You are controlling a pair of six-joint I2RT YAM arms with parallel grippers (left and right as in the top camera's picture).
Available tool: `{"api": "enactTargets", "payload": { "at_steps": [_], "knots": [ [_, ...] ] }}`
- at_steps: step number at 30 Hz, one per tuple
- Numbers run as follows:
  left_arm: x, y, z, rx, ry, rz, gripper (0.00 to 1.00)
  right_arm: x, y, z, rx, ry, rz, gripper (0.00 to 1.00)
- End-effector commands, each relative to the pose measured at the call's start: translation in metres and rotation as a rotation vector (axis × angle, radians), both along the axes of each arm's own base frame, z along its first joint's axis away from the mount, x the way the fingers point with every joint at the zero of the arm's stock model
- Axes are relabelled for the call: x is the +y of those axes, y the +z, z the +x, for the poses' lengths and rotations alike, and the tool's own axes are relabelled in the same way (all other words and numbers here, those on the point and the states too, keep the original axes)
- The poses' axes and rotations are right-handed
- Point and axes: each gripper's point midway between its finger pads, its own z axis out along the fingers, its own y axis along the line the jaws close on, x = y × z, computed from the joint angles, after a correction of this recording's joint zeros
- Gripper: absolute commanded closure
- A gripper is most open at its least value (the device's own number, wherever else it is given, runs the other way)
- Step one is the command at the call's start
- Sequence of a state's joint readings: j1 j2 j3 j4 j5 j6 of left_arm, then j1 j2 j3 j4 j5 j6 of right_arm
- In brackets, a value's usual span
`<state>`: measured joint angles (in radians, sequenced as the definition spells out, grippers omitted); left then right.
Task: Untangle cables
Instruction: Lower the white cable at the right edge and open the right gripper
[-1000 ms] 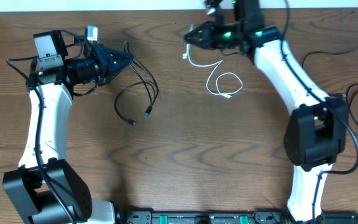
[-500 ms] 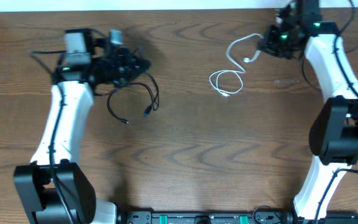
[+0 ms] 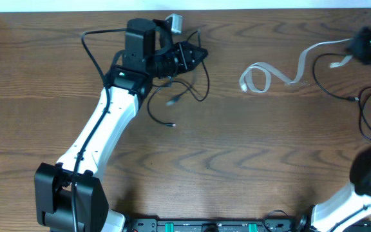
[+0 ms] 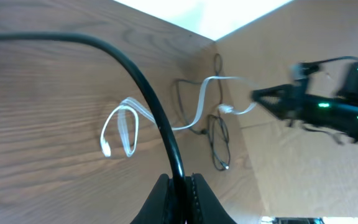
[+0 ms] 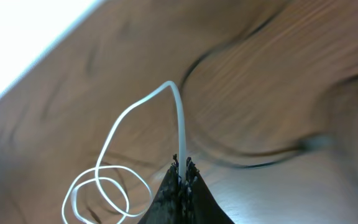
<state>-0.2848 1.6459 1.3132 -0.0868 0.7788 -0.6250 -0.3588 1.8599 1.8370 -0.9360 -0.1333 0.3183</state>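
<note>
My left gripper (image 3: 200,54) is shut on a black cable (image 3: 174,96); the cord arcs from the upper left down into the closed jaws (image 4: 180,186), and its loops and plug ends hang below the gripper in the overhead view. At the far right, my right gripper (image 3: 361,49) is blurred and shut on the white cable (image 3: 282,72), which runs left from it to a small loop. The white cord (image 5: 178,118) rises straight out of the closed fingertips (image 5: 182,165). A second black cable (image 3: 368,109) lies at the right edge, also seen from the left wrist (image 4: 219,134).
The table's back edge (image 3: 237,9) runs close behind both grippers. Thick black wires trail from the left arm (image 3: 98,122). The right arm's base (image 3: 366,180) stands at the lower right.
The left arm has swung right along the back, carrying the black cable with it. The right arm has swept to the far right, pulling the white cable's loops out into a long strand.
</note>
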Motion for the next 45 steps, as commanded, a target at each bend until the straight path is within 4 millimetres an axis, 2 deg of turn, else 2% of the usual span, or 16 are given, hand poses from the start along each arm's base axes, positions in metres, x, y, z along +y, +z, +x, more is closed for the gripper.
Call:
{"api": "enactTargets", "payload": {
  "at_steps": [1, 6, 9, 12, 14, 15, 17, 19, 22, 25, 26, 27, 28, 30, 36, 45],
  "knots": [
    [-0.003, -0.002, 0.003, 0.001, 0.012, 0.002, 0.92, -0.049, 0.066, -0.036, -0.069, -0.179, -0.251, 0.99],
    [-0.002, -0.003, 0.003, 0.004, 0.02, 0.008, 0.92, -0.059, 0.112, -0.057, -0.16, -0.244, -0.322, 0.99],
    [-0.001, -0.007, 0.002, 0.02, 0.024, 0.014, 0.92, -0.055, 0.112, -0.056, -0.164, -0.233, -0.317, 0.99],
    [0.0, -0.014, -0.002, 0.045, 0.017, 0.033, 0.92, -0.046, 0.095, -0.044, -0.138, -0.187, -0.271, 0.98],
    [0.002, -0.02, -0.006, 0.072, 0.013, 0.05, 0.92, -0.038, 0.076, -0.036, -0.102, -0.144, -0.223, 0.55],
    [0.002, -0.022, -0.007, 0.075, 0.009, 0.058, 0.92, -0.035, 0.07, -0.034, -0.092, -0.13, -0.206, 0.4],
    [0.003, -0.027, -0.01, 0.097, 0.007, 0.067, 0.92, -0.022, 0.054, -0.023, -0.077, -0.049, -0.155, 0.23],
    [0.004, -0.028, -0.011, 0.106, 0.007, 0.07, 0.92, -0.009, 0.046, -0.015, -0.078, 0.038, -0.12, 0.14],
    [0.004, -0.029, -0.011, 0.091, -0.002, 0.081, 0.92, 0.037, 0.037, 0.001, -0.122, 0.283, 0.001, 0.14],
    [0.011, -0.04, -0.01, 0.112, 0.035, 0.131, 0.9, 0.069, 0.03, 0.012, -0.146, 0.389, 0.098, 0.14],
    [0.018, -0.049, -0.01, 0.141, 0.07, 0.168, 0.61, 0.082, 0.024, 0.016, -0.141, 0.421, 0.122, 0.14],
    [0.024, -0.056, -0.011, 0.165, 0.096, 0.2, 0.41, 0.088, 0.021, 0.018, -0.135, 0.435, 0.126, 0.13],
    [0.027, -0.06, -0.011, 0.178, 0.112, 0.219, 0.25, 0.094, 0.018, 0.019, -0.129, 0.45, 0.128, 0.12],
    [0.042, -0.076, -0.013, 0.224, 0.175, 0.3, 0.13, 0.114, 0.012, 0.023, -0.117, 0.505, 0.126, 0.12],
    [0.087, -0.107, -0.019, 0.29, 0.33, 0.534, 0.09, 0.18, -0.002, 0.026, -0.097, 0.714, 0.089, 0.11],
    [0.162, -0.127, -0.034, 0.357, 0.548, 0.863, 0.09, 0.289, -0.041, 0.02, -0.041, 0.981, 0.088, 0.03]
  ]
}}
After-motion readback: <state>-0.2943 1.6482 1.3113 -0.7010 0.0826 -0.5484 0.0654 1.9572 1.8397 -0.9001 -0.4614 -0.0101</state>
